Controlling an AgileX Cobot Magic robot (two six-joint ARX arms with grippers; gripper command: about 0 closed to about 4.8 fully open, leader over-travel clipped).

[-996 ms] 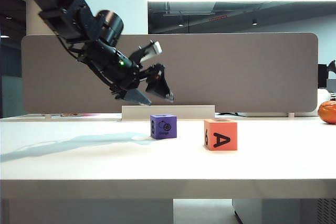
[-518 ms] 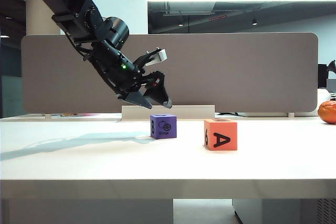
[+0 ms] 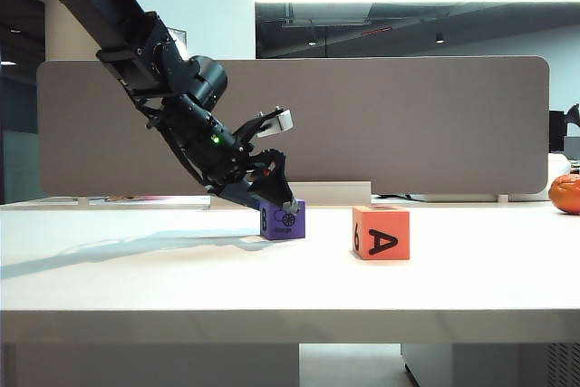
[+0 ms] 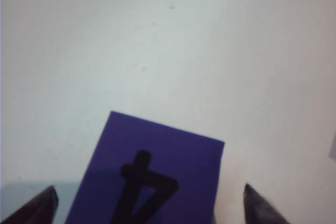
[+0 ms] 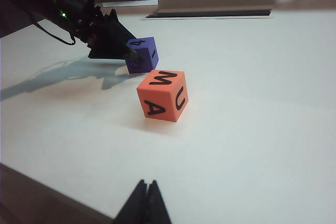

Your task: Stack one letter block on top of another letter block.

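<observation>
A: What sits nearest on the white table (image 3: 136, 287)?

B: The right gripper (image 5: 143, 203), low over the near edge. Its 2 fingers lie pressed together, tips meeting in 1 dark point, with nothing between them.

A: And beyond that?

B: The orange-red cube (image 3: 381, 232), right of centre, flat on the table. The exterior view shows a bold "A" on its front and a "6" on its left face. It stands apart from everything else.

A: The purple cube (image 3: 284, 220)?

B: Left of the orange-red one and a little farther back, with a clear gap between the 2. It rests on the table, a round drawing on its front face and a black "4" on top.

A: Where is the left gripper (image 3: 272, 189)?

B: Down at the purple cube, on an arm slanting in from the upper left. In the left wrist view its 2 fingertips (image 4: 44, 202) stand wide apart on either side of the cube. I cannot tell whether they touch it.

A: Farthest back?

B: A grey partition (image 3: 408, 124) across the far edge, and an orange pumpkin-like object (image 3: 565, 193) at the far right.
</observation>
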